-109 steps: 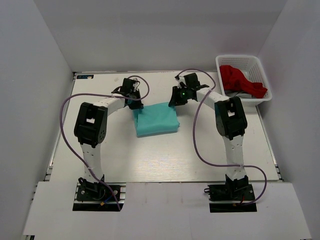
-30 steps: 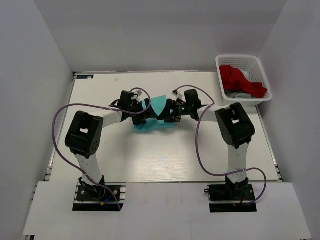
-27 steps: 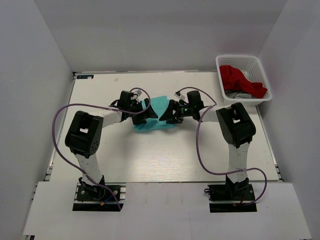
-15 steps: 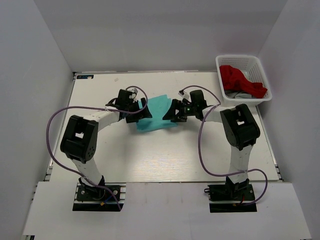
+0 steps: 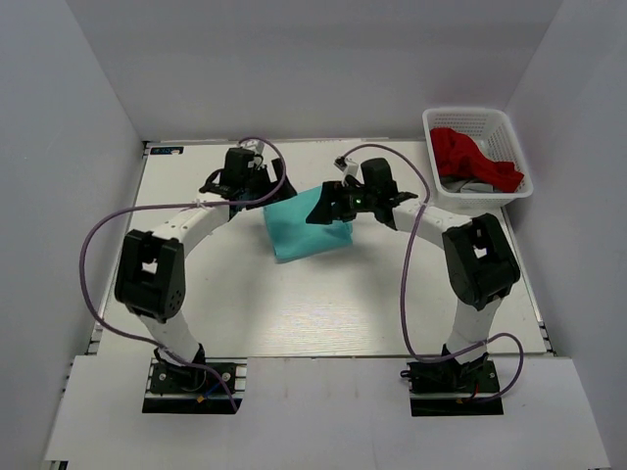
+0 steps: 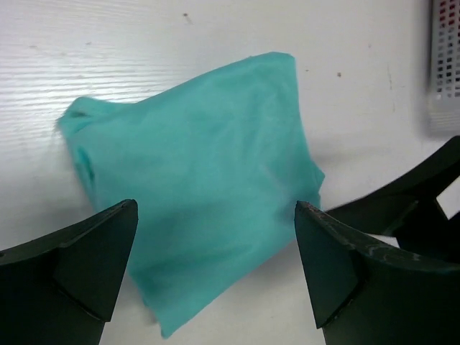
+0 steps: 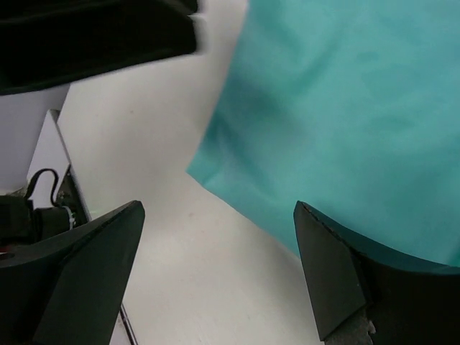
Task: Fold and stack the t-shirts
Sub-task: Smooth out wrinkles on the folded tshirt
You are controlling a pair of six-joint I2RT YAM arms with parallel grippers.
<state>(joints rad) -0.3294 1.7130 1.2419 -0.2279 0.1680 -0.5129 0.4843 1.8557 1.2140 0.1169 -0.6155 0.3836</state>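
**Teal shirt folded and let go, red shirt waiting in the basket**

We see the teal t-shirt (image 5: pixel 310 228) lying as a compact folded packet on the table (image 5: pixel 294 313), a little toward 12 o'clock from the table's middle. The red t-shirt (image 5: pixel 472 157) is bunched in the white basket (image 5: pixel 433 125) at 2 o'clock, well apart from it.

Both grippers are spread wide and carry nothing. The left gripper (image 5: pixel 263 186) hangs at the packet's 11 o'clock, and the right gripper (image 5: pixel 328 208) hangs over its 1 o'clock corner. In each wrist view the teal cloth shows between the open fingers, below them and untouched.

We judge both shirts to be light, limp and not fragile. They will sag and unfold if lifted by one point, and thin layers can slip out of a shallow pinch. For the red shirt, we would take a firm pinch on a raised fold at the top of the heap. Once it is spread, we would hold it at two well-separated points along a hem or the shoulders, one per arm.

A second ago both grippers crowded low over the teal cloth, facing each other with it lying flat beneath them. Now they are raised higher and the cloth still lies flat. Compared with a few seconds back, the packet is narrower and turned slightly.
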